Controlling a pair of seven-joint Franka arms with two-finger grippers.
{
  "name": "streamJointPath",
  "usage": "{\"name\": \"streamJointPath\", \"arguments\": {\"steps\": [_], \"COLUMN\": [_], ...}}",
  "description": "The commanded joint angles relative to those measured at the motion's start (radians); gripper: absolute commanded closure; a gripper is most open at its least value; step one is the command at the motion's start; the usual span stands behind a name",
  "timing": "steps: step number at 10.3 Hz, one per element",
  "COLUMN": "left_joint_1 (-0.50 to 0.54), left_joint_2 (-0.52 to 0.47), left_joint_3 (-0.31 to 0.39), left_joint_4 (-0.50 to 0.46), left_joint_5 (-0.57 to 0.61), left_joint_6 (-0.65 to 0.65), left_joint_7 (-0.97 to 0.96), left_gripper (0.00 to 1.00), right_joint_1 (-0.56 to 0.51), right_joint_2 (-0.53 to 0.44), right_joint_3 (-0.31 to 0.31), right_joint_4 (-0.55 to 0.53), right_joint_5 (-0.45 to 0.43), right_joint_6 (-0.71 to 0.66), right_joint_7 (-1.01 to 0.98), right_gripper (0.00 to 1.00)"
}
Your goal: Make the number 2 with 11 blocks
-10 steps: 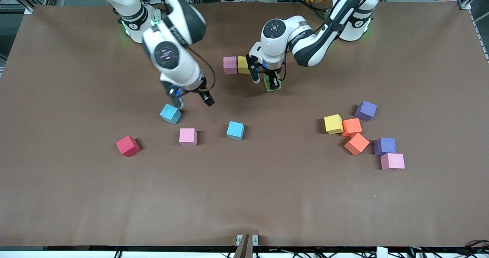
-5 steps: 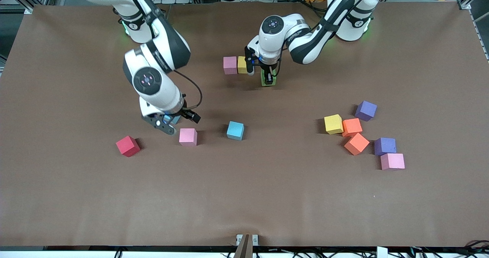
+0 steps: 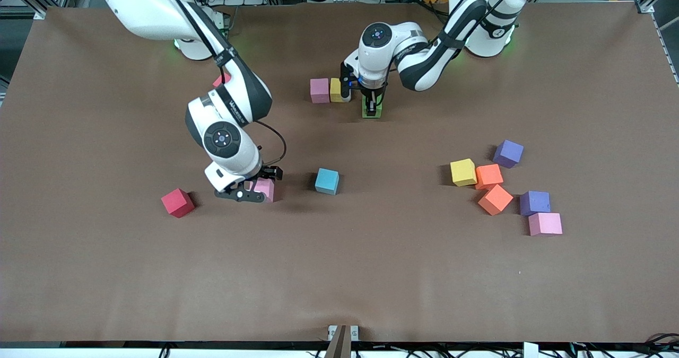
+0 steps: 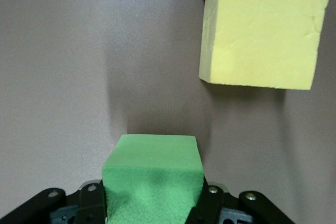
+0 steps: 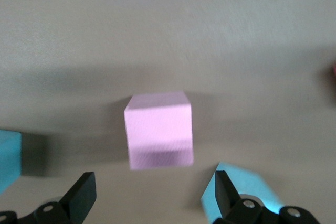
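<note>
My left gripper is shut on a green block, held low over the table beside a yellow block that touches a pink block. In the left wrist view the green block fills the shut left gripper, with the yellow block close ahead. My right gripper hangs open over another pink block. In the right wrist view this pink block lies just ahead of the open right gripper, and a light blue block shows beside one finger.
A red block and a light blue block flank the right gripper. Toward the left arm's end lie a yellow block, two orange blocks, two purple blocks and a pink block.
The right arm swung from the light blue block to above the pink block, now covering the light blue one in the front view. The left gripper carried the green block closer to the yellow block.
</note>
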Motion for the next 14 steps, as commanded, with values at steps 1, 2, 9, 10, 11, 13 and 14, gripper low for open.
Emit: {"name": "streamJointPath", "arguments": {"steps": [1,2,9,10,11,13,14], "left_joint_1": [-0.001,-0.003,-0.023,-0.024,-0.034,-0.04,-0.044], "left_joint_2": [0.008,0.009,0.038,0.044,0.054,0.061,0.064], "left_joint_3": [-0.024,-0.025,-0.054,-0.056,-0.054,-0.054,-0.054], "left_joint_4": [-0.004,-0.002,0.007,0.016,0.024,0.032,0.035], "left_joint_5": [0.026,0.024,0.024,0.024,0.024,0.024,0.024], "left_joint_6": [0.019,0.019,0.02,0.02,0.02,0.02,0.02], "left_joint_7": [-0.012,-0.015,-0.087,-0.087,-0.09,-0.11,-0.115], "left_gripper": [0.76,0.76,0.76,0.77,0.77,0.77,0.77], "right_joint_1": [-0.078,-0.077,-0.05,-0.049,-0.046,-0.023,-0.023], "right_joint_2": [0.046,0.069,0.138,0.143,0.152,0.163,0.166], "right_joint_3": [0.024,0.022,0.018,0.018,0.019,0.018,0.018], "right_joint_4": [0.043,0.069,0.111,0.111,0.112,0.111,0.106], "right_joint_5": [-0.004,0.072,0.016,0.023,0.026,0.025,0.017], "right_joint_6": [0.009,0.012,0.057,0.073,0.078,0.095,0.095], "right_joint_7": [-0.169,-0.167,-0.163,-0.147,-0.112,-0.095,-0.095], "right_gripper": [0.0,0.0,0.0,0.0,0.0,0.0,0.0]}}
